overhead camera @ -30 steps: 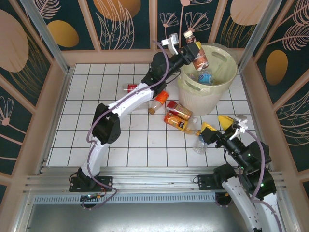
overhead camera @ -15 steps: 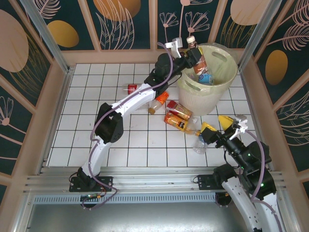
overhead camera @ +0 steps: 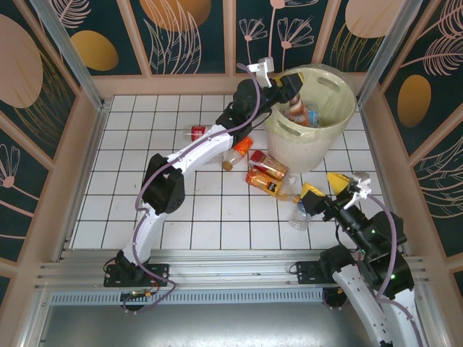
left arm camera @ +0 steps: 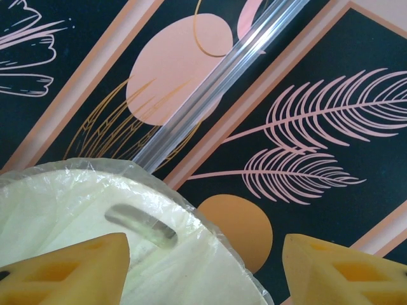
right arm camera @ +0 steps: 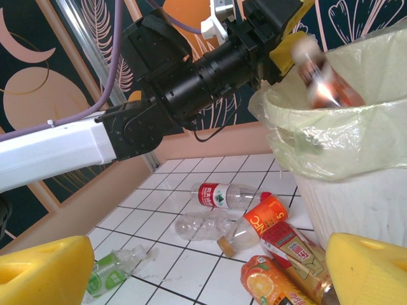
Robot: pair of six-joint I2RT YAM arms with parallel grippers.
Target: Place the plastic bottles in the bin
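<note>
White-tiled table (overhead camera: 145, 144), leaf-print panels (overhead camera: 65, 43) behind. The pale-yellow, liner-draped bin (overhead camera: 340, 101) stands in the far right corner. The left gripper (left arm camera: 203, 254) hangs over it, jaws apart and empty, with a blurred brown bottle (right arm camera: 321, 82) just below. Other bottles (overhead camera: 268, 173) crowd the bin's near side. The right gripper (overhead camera: 325, 185) gapes empty near the right edge. Bare tiles run along the left edge.

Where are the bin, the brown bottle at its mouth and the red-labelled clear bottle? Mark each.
bin (overhead camera: 300, 148), top external view, front wall.
brown bottle (right arm camera: 324, 86), right wrist view, blurred body.
red-labelled clear bottle (right arm camera: 216, 194), right wrist view, red label.
</note>
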